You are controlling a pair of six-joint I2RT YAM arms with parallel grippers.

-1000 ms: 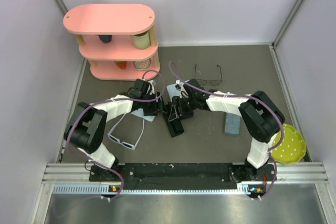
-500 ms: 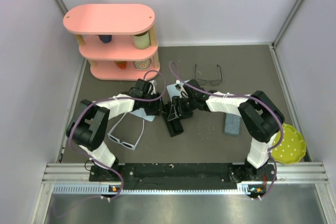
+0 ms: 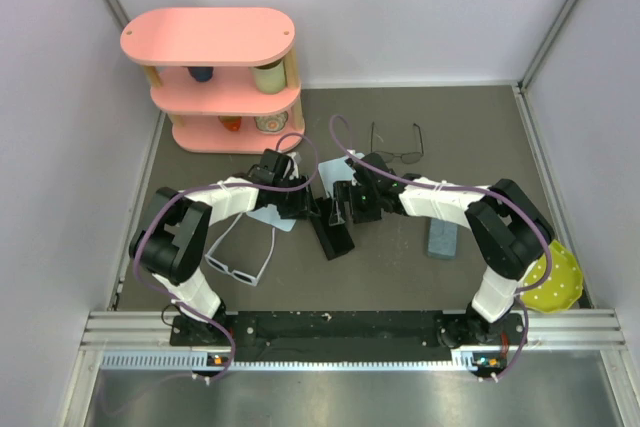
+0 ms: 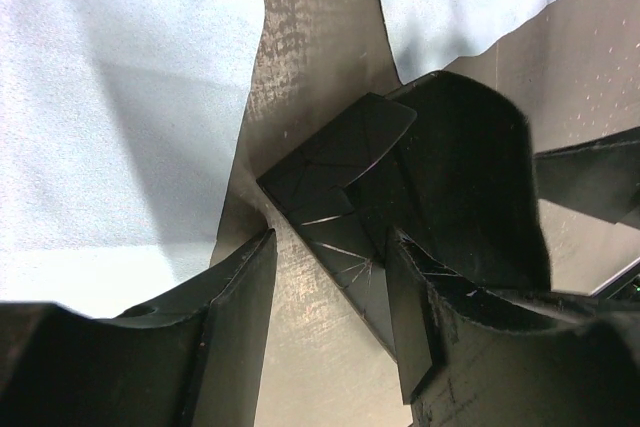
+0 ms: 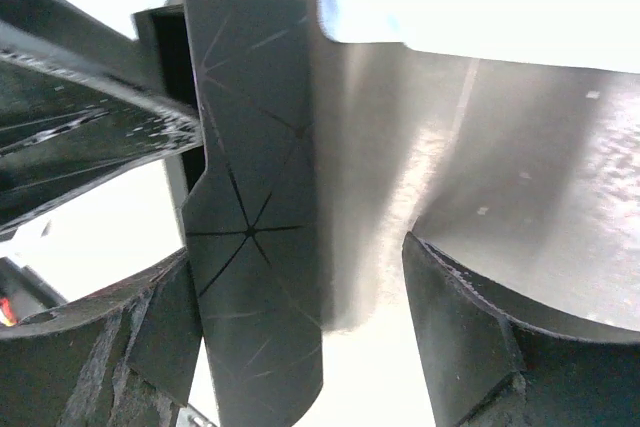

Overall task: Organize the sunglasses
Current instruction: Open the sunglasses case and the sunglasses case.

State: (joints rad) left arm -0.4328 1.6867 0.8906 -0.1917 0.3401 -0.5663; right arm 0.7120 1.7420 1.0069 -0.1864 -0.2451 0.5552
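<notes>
The white-framed sunglasses (image 3: 238, 262) lie folded open at the front left. The thin wire sunglasses (image 3: 397, 152) lie at the back middle. Both are clear of the grippers. An open black case (image 3: 336, 232) lies between my arms with its flap raised. My left gripper (image 3: 303, 209) is part shut at the case's left end; in its wrist view (image 4: 330, 247) one finger (image 4: 420, 317) touches the case (image 4: 340, 182). My right gripper (image 3: 349, 207) is open. In its wrist view (image 5: 300, 252) the case flap (image 5: 255, 217) rests against the left finger (image 5: 160, 337).
Two light blue cloths lie by the case, one left (image 3: 268, 217), one behind (image 3: 330, 169). A grey-blue case (image 3: 440, 237) lies to the right. A pink shelf (image 3: 225, 82) stands at the back left. A yellow plate (image 3: 556, 279) sits at the front right.
My right gripper has drawn back a little to the right, off the black case. The case flap now stands up between the two grippers. The left gripper has barely moved.
</notes>
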